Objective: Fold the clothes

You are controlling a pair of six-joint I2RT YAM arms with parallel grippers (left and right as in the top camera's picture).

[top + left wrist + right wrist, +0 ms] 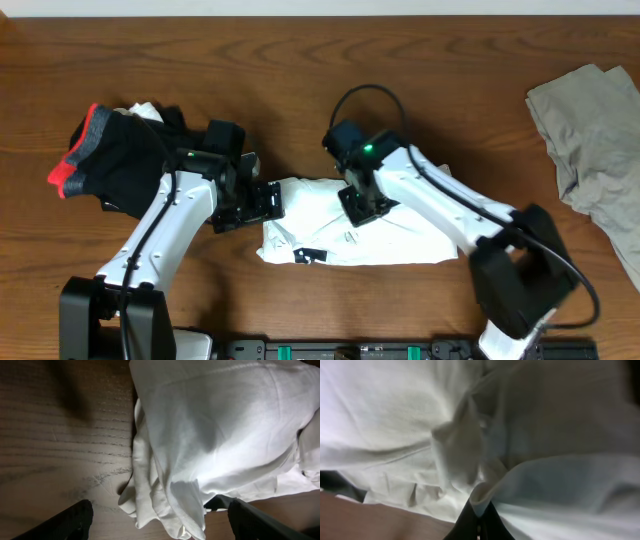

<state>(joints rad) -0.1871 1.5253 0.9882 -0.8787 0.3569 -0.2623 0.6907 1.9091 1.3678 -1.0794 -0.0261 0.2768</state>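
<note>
The T-shirt (320,225) lies bunched and half-folded in the middle of the bench (300,60), between the two arms, with a dark garment (120,160) by the left arm and a tan garment (590,130) well apart on the right. The right fingers (477,522) are closed, pinching a fold near its middle, while the left fingers (265,200) stand wide open astride its rumpled left edge, holding nothing. I'd say the left should gather every layer there before closing, then both should draw the cloth taut so the fold lands flat.
</note>
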